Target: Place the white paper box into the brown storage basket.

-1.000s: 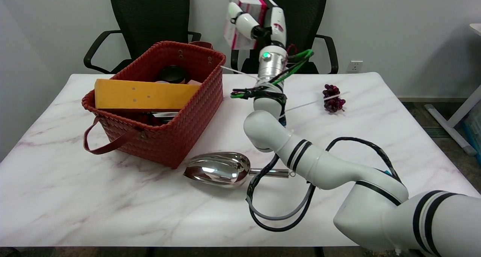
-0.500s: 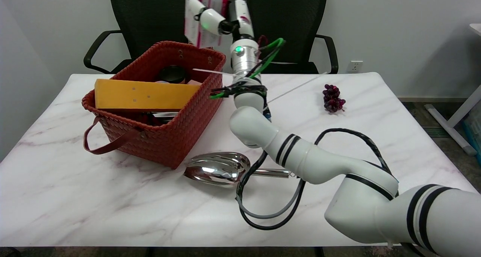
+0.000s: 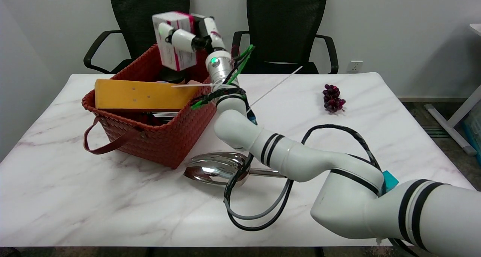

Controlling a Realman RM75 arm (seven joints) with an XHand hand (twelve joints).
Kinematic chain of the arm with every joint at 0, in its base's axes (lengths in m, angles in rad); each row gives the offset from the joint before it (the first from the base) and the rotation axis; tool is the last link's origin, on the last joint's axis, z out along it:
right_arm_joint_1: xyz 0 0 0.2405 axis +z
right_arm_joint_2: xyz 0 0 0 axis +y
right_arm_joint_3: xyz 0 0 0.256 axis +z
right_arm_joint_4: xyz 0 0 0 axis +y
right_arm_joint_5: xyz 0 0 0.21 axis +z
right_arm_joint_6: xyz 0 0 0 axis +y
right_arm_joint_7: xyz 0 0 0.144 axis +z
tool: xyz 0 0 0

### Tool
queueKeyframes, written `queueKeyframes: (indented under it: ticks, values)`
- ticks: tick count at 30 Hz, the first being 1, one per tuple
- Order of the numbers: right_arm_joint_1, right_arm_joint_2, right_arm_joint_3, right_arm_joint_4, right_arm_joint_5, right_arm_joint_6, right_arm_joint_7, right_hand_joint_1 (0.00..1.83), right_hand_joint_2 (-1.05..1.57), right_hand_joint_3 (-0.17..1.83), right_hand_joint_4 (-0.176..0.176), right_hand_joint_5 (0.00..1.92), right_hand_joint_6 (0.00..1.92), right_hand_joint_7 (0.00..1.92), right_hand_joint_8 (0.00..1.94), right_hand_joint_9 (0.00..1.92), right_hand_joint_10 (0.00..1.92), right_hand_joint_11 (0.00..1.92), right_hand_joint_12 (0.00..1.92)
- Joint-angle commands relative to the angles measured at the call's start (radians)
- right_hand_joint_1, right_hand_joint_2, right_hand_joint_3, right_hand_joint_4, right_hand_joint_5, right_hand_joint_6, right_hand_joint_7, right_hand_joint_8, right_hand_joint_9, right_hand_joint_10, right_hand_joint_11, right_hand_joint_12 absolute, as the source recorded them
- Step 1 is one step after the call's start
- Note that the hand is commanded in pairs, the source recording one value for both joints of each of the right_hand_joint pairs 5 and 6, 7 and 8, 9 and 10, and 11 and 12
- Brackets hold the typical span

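Here, in the head view, the right hand (image 3: pixel 189 35) grips the white box (image 3: pixel 173 41), one finger across the near face and the other behind, so that the box is pinched between them. The box, white with pink edging, is held tilted in the air above the far right corner of the basket (image 3: pixel 169 136); no part of it touches the woven rim. The basket is reddish-brown, with a loop handle (image 3: pixel 107 142) hanging over its near left side onto the table (image 3: pixel 112 204). Inside it, a flat yellow packet (image 3: pixel 142 95) leans across the near half, and a dark round jar (image 3: pixel 171 76) stands behind it, partly hidden by the box. The right arm (image 3: pixel 285 159) reaches from the lower right, passing over a shiny metal scoop (image 3: pixel 214 168) that lies just beside the basket's near right corner. A bunch of dark grapes (image 3: pixel 332 98) rests well apart on the far right of the table. Two black chairs (image 3: pixel 285 24) stand behind the table.
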Motion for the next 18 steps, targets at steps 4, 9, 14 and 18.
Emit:
queueKeyframes:
  ticks: [4,9,14,18]
  values:
    - [0.035,-0.053,-0.012,-0.213,-0.003,-0.118,0.080,1.16,0.83,0.89,0.000,1.03,1.03,1.13,1.13,0.63,0.63,0.33,0.33]
    - [0.035,-0.052,-0.021,-0.213,-0.009,-0.120,0.070,1.16,0.66,0.97,0.000,0.75,0.75,0.79,0.79,0.51,0.51,0.17,0.17]
    - [0.039,-0.054,-0.012,-0.211,-0.076,-0.120,0.068,1.14,0.29,0.94,0.000,0.00,0.00,0.29,0.29,0.01,0.01,0.00,0.00]
    - [0.046,-0.052,-0.012,-0.210,-0.076,-0.120,0.068,1.13,0.19,0.79,0.000,0.00,0.00,0.00,0.00,0.00,0.00,0.00,0.00]
